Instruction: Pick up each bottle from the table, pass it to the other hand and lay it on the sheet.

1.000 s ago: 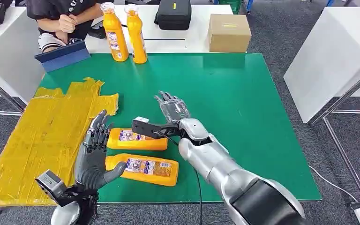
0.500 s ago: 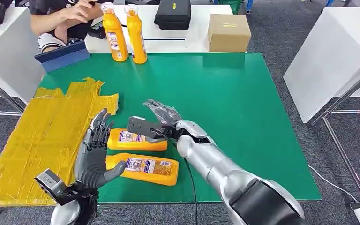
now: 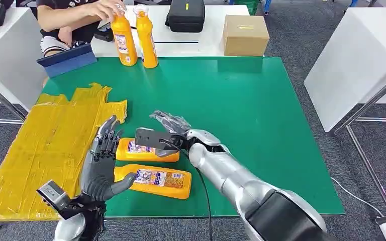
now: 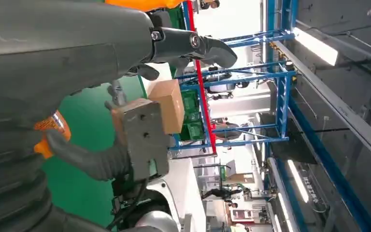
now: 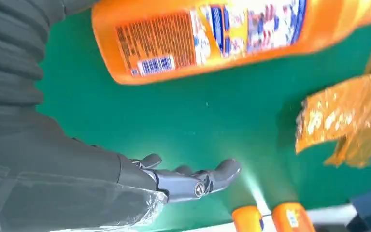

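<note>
Green felt covers the table (image 3: pixel 261 100), and on its near part two orange plastic bottles lie on their sides, one behind the other. The farther lying bottle (image 3: pixel 146 150) is just beside the yellow crinkled sheet (image 3: pixel 45 145); the nearer lying bottle (image 3: pixel 156 182) lies close to the table edge. Neither of them is on the sheet, so I judge the transfer is not yet done for them.

The right hand (image 3: pixel 170 122) hovers over the farther lying bottle with fingers spread and holds nothing; the right wrist view shows this bottle (image 5: pixel 232 34) off to the thumb's side of the empty fingers (image 5: pixel 198 181). It seems to be lining up for a grasp from above. The left hand (image 3: pixel 102 163) stands upright between the sheet and the two bottles, also open and empty, probably waiting to receive.

Compared with one second ago, the right hand has moved toward the left, closer to the farther bottle, while the left hand stayed in place.

At the far edge two upright orange bottles (image 3: pixel 133 37) stand, and a person's hand (image 3: pixel 103 9) now reaches to the cap of one. A brown cardboard box (image 3: pixel 245 34) rests behind.
</note>
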You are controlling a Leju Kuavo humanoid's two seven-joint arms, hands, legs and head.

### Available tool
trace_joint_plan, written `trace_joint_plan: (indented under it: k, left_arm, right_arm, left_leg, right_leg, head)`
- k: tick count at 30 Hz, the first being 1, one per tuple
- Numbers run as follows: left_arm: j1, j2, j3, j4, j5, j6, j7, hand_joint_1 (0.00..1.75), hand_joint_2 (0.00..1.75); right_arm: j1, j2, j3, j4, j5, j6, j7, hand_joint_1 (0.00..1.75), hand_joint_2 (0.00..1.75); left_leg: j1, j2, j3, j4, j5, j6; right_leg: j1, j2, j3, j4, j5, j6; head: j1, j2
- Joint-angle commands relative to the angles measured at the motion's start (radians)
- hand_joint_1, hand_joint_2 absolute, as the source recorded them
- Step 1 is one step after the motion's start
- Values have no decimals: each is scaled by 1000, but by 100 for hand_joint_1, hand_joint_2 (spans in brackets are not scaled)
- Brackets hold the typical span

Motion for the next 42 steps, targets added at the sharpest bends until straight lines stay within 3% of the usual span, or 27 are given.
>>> trace_joint_plan:
  k: [1, 17, 31, 42]
  left_arm:
    - [-41, 19, -32, 65, 2, -17, 1, 0, 175]
    - [-25, 42, -70, 52, 0, 5, -19, 0, 175]
    - [5, 53, -95, 35, -14, 3, -38, 0, 175]
    - [-5, 72, -118, 32, -14, 1, -46, 0, 175]
  right_arm:
    - [-43, -9, 171, 106, -8, 11, 31, 0, 175]
    - [-6, -9, 237, 150, -33, -86, 12, 0, 175]
    - [29, -9, 231, 148, -99, 34, -52, 0, 175]
    - [31, -15, 193, 173, -97, 54, -63, 0, 175]
  left_leg:
    - [0, -2, 2, 0, 0, -3]
    - [0, -2, 3, -1, -1, -3]
    - [1, -1, 4, -2, -1, -4]
    - [0, -2, 4, -1, -1, -3]
  right_leg:
    - [0, -3, 2, 0, -1, -1]
    - [0, -3, 4, -1, -1, -1]
    - [1, -2, 5, -2, -2, -1]
    - [0, -3, 3, -1, -1, -1]
  head:
    - [0, 0]
    - [0, 0]
    - [0, 0]
    - [0, 0]
